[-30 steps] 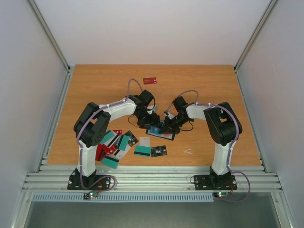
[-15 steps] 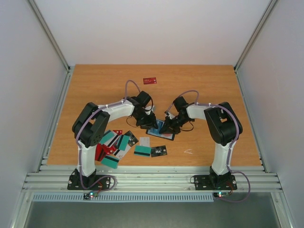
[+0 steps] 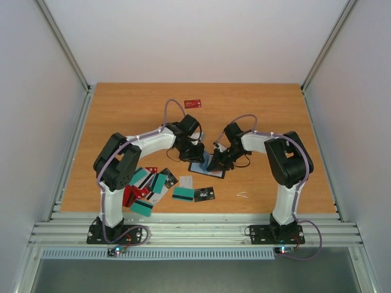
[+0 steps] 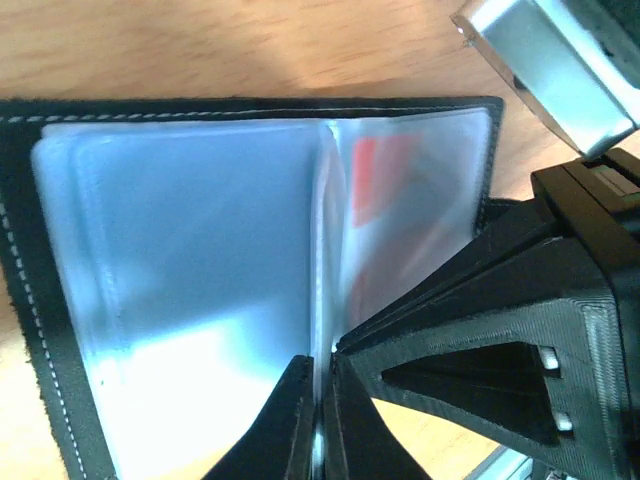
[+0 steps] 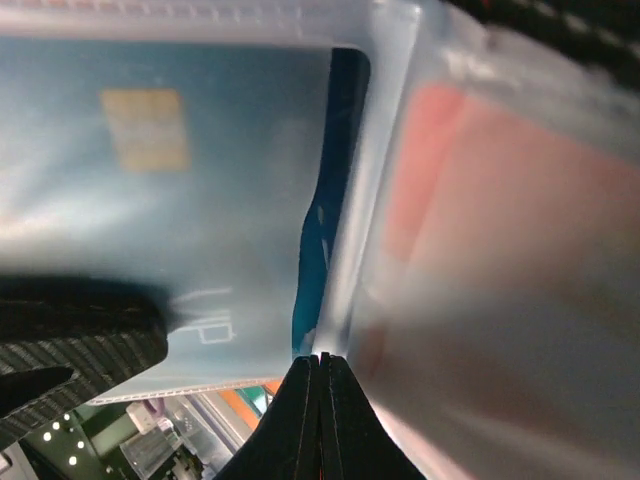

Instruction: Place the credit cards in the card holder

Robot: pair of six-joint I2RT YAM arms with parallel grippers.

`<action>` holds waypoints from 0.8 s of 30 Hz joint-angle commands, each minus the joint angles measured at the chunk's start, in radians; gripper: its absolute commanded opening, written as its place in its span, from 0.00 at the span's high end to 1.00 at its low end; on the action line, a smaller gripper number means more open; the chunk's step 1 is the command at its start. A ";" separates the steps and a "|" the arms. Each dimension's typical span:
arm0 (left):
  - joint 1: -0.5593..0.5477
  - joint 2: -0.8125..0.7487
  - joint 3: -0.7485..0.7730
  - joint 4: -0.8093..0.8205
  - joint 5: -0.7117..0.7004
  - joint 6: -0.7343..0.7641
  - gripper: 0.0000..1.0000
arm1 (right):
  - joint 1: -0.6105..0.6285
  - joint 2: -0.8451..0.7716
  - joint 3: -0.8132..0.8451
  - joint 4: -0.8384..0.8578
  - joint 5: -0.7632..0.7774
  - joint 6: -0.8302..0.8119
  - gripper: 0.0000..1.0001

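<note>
The card holder lies open mid-table: black, white-stitched cover, pale clear sleeves inside. A teal card sits in one sleeve and a red card in another. My left gripper is shut on the edge of the upright middle sleeve. My right gripper is shut too, with that sleeve's fold running into its tips; its body crowds the left one's view. Loose credit cards lie near the left arm's base.
More cards lie in front of the holder: a teal one, a black one and a white one. A single red card rests far back. Both arms meet over the holder, wrists almost touching.
My left gripper has closed from open onto the middle sleeve and shifted slightly right toward the holder. The right gripper stays shut in place.
</note>
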 commanded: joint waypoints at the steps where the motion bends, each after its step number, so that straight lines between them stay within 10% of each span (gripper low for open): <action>1: -0.029 0.007 0.099 -0.124 -0.150 0.037 0.96 | -0.022 -0.096 0.025 -0.074 0.053 -0.021 0.98; 24: -0.266 0.365 0.730 -0.781 -0.793 -0.090 0.87 | -0.154 -0.815 -0.148 -0.477 0.269 0.000 0.90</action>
